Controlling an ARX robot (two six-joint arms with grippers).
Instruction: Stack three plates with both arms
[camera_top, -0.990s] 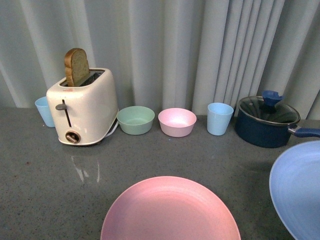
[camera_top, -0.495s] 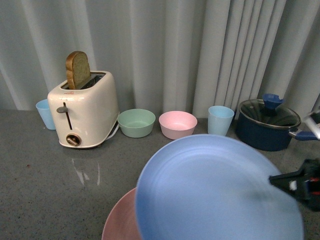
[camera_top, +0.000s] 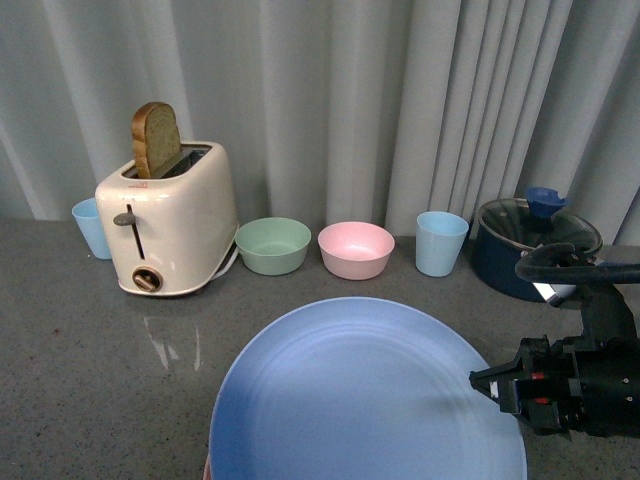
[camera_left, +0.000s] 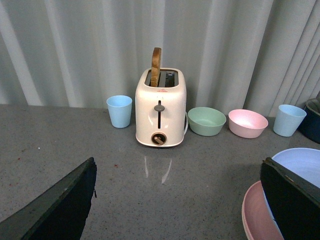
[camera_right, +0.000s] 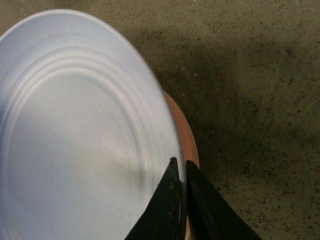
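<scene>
My right gripper (camera_top: 488, 385) is shut on the right rim of the light blue plate (camera_top: 360, 400) and holds it flat over the pink plate. In the right wrist view my fingers (camera_right: 180, 167) pinch the blue plate's edge (camera_right: 75, 125), and the pink plate's rim (camera_right: 187, 140) shows just beneath. In the left wrist view the pink plate (camera_left: 252, 215) lies on the grey table with the blue plate (camera_left: 295, 160) above it. My left gripper (camera_left: 177, 200) is open and empty over bare table to the left of the plates. The beige-cream plate is out of view.
Along the curtain stand a blue cup (camera_top: 90, 225), a cream toaster with bread (camera_top: 170, 215), a green bowl (camera_top: 272, 243), a pink bowl (camera_top: 355, 248), another blue cup (camera_top: 440, 240) and a dark blue lidded pot (camera_top: 535, 245).
The light blue plate has come in from the right and moved left over the pink plate, now covering almost all of it. My right arm has come into the front view.
</scene>
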